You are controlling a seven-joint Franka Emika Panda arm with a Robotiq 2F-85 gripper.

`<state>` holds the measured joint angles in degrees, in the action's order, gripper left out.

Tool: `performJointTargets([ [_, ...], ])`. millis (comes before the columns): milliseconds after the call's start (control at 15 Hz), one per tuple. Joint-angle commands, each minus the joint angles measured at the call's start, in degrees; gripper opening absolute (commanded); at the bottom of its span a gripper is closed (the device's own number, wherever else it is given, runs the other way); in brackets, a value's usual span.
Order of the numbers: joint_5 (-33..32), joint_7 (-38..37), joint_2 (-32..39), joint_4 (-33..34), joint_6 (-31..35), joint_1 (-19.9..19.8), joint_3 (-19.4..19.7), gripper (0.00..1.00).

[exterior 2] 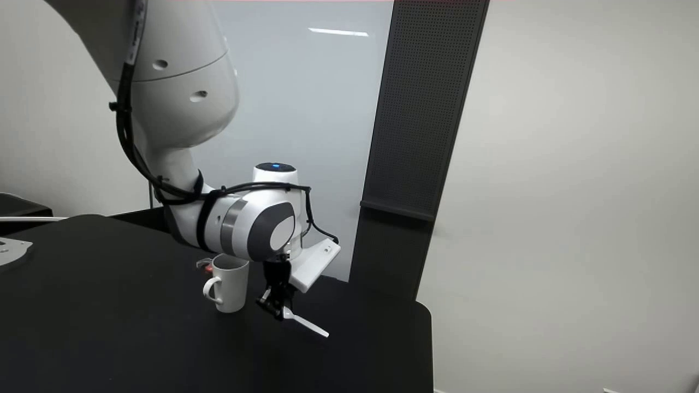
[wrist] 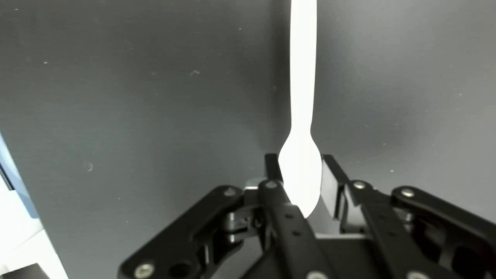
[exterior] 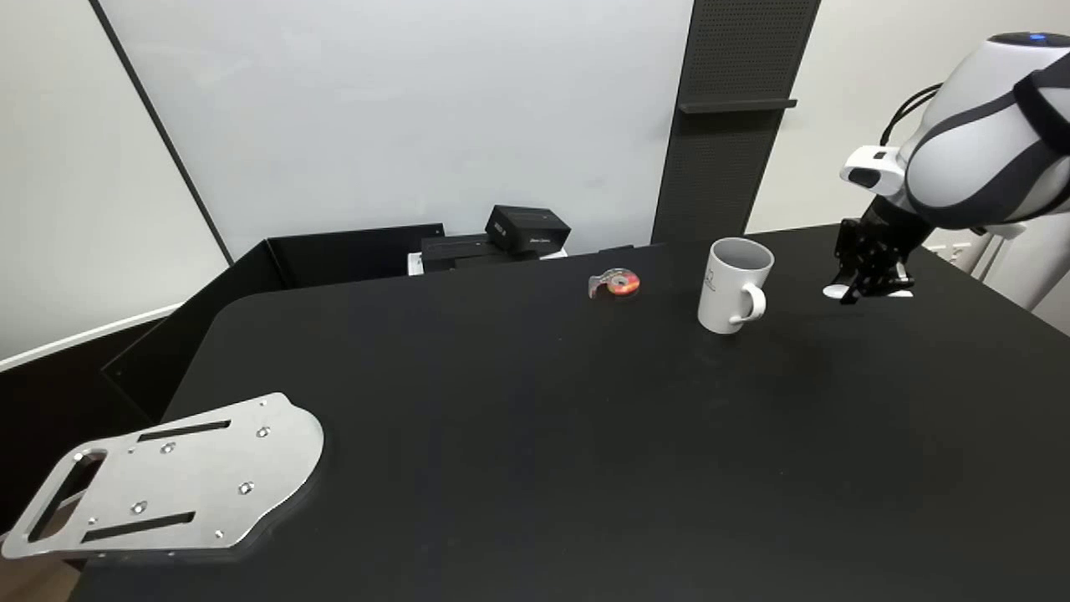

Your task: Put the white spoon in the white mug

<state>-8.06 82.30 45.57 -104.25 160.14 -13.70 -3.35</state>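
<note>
One white spoon (wrist: 302, 116): pinched at its bowl end, handle running out past the top edge of the wrist view; judged to be raised off the black table (exterior: 518, 418), though the exact gap cannot be read.
Gripper (wrist: 300, 170): pointed downward, standing beside the mug and not over it.
Fingers (wrist: 329, 186): narrowed to the width of the bowl, one against each side edge. The bowl is the spoon's broadest part and offers the most to squeeze, a likely reason for the hold.
Spoon handle (exterior 2: 310, 325): free along its visible length, pointing away from the mug. With the bowl gripped, handle-first entry is judged the practical course, provided the wrist tips the spoon steeply.
White mug (exterior: 726, 288): upright, mouth uppermost, no spoon in it. Its loop handle sits off to the side, leaving the rim open to an approach from above.
Tape roll (exterior: 623, 283): small, red-orange, lying near the mug but apart; probably no hindrance.
Metal plate (exterior: 217, 477): well apart from mug and gripper; no evident bearing on the work.
Stage: grip appears made; carry and insertion outstanding.
Risk: the bowl's rounded edges may let the spoon pivot; arriving level, its handle could strike the rim and shift the mug.
</note>
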Motion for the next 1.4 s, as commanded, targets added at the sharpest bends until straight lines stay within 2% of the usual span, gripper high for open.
performJointTargets([
  [0, -1.5, -1.4, -2.9, 0.0, 0.6, 1.0, 0.4, 0.07],
  [867, 0.9, 0.1, -10.5, -1.0, -0.2, 1.3, -5.6, 0.07],
  [1333, 7.1, 3.3, -13.0, -1.9, -0.5, -1.4, -12.3, 0.07],
])
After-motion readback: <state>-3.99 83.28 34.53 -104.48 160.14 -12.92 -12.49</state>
